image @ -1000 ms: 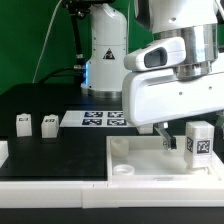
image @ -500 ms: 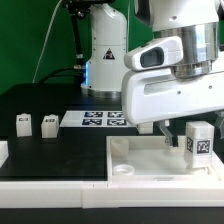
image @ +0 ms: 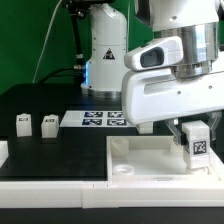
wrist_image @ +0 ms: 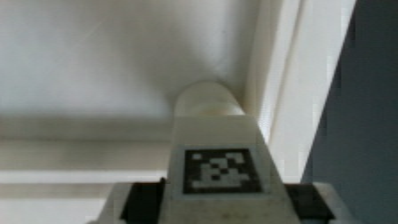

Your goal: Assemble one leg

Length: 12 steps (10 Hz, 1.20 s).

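My gripper (image: 196,136) is shut on the leg (image: 198,143), a small white block with a black-and-white tag on its face. It holds the leg upright over the large flat white square piece (image: 150,158) at the exterior view's right. In the wrist view the leg (wrist_image: 217,140) stands between my two fingers, its tagged face toward the camera, and its far end points at the white piece (wrist_image: 89,70) near its raised rim. Whether the leg's far end touches the piece I cannot tell.
Two more small white tagged blocks (image: 24,122) (image: 48,124) stand on the black table at the exterior view's left. The marker board (image: 100,120) lies behind the white piece. A round socket (image: 122,169) shows in the piece's near corner. The robot base (image: 105,50) stands at the back.
My gripper has stayed in place and closed on the leg. The other blocks have not moved.
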Motion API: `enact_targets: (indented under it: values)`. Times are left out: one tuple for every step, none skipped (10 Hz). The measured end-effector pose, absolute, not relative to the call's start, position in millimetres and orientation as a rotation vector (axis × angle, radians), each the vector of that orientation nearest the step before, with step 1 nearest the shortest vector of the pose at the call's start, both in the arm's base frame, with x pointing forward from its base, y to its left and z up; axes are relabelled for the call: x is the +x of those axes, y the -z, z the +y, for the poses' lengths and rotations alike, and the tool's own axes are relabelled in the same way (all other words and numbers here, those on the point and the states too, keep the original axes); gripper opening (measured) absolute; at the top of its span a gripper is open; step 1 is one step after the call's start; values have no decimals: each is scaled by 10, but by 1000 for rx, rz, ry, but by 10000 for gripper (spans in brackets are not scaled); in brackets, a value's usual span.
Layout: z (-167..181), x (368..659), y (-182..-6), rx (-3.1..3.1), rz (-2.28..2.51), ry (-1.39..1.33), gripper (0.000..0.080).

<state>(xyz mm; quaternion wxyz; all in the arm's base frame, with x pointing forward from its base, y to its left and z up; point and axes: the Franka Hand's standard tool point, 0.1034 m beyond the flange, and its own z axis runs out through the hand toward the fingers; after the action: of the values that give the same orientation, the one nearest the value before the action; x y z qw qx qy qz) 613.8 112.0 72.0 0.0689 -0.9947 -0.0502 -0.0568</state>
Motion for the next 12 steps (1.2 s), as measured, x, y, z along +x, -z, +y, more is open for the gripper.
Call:
enact_targets:
  values:
    - [1122,6138,-720,-2994,-106,168,290]
    - [1125,6135,-718,-2990,13,159,290]
    - [1128,6138,-718,-2971,205,157,290]
    - [1141,6132,-715,-2935,476,134,290]
    - [1145,6134,-712,-2894,680,120,290]
    - [1152,6138,-711,-2834,863,99,290]
    - [1164,6141,-708,-2760,1056,76,291]
    - [1187,6130,-701,-2684,1231,52,291]
    - [1235,6116,-691,-2595,1406,30,291]
    - [1278,6104,-685,-2545,1503,22,291]
    - [1285,6104,-682,-2479,1607,12,291]
    - [1284,6107,-683,-2432,1659,-2,291]
